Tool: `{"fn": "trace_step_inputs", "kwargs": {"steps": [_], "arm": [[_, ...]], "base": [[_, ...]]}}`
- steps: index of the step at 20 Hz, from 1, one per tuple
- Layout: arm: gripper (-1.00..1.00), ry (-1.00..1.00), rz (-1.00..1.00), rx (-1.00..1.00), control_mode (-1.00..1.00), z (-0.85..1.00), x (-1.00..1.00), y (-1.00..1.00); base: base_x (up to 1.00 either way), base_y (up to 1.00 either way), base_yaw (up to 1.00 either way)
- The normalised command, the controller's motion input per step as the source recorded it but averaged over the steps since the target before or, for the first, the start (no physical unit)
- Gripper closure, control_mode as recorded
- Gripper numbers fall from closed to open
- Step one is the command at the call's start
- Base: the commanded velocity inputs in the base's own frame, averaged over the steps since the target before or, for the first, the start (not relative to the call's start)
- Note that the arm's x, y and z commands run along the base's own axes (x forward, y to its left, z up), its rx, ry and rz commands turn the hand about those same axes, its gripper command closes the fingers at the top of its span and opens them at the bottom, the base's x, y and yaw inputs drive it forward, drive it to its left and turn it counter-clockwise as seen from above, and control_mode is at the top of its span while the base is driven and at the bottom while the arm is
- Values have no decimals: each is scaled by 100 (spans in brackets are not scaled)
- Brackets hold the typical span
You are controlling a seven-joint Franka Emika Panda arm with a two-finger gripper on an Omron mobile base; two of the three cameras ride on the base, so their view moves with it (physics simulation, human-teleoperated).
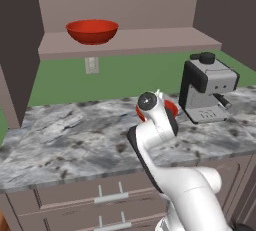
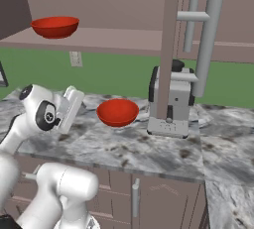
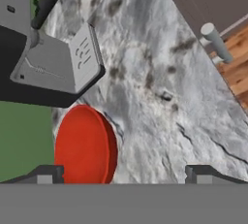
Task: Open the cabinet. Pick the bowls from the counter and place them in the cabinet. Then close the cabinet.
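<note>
I am lining up on the second bowl (image 2: pixel 117 112), glossy red, wide and shallow, sitting upright on the counter (image 1: pixel 75 135) just ahead of the gripper (image 3: pixel 123 173) and toward its left finger. Its twin (image 1: pixel 92 30) is already resting on the open cabinet's (image 1: pixel 125 42) floor, well above the tool, so I judge half the carrying is done.

The fingers (image 3: pixel 44 174) are standing wide apart and holding nothing; the hand is tilted toward the bowl, probably so one finger can slip inside the thin rim.

Beyond the bowl, close beside it, the coffee machine (image 2: pixel 173 101) is crowding the far side, boxy grey and black. The stone around it is grey-and-white marble with dark veins. The cabinet door (image 2: pixel 168 49), with its long grey bar handle (image 2: pixel 208 44), is hanging open to the tool's right.
</note>
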Motion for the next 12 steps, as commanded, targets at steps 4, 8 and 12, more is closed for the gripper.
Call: {"fn": "trace_step_inputs", "kwargs": {"steps": [4, 8, 12], "arm": [[-100, 0, 0, 0, -100, -24, 34, 1], [-100, 0, 0, 0, -100, -21, 29, 2], [-100, 0, 0, 0, -100, -15, 33, 6]], "base": [[0, 0, 0], [0, 0, 0], [0, 0, 0]]}}
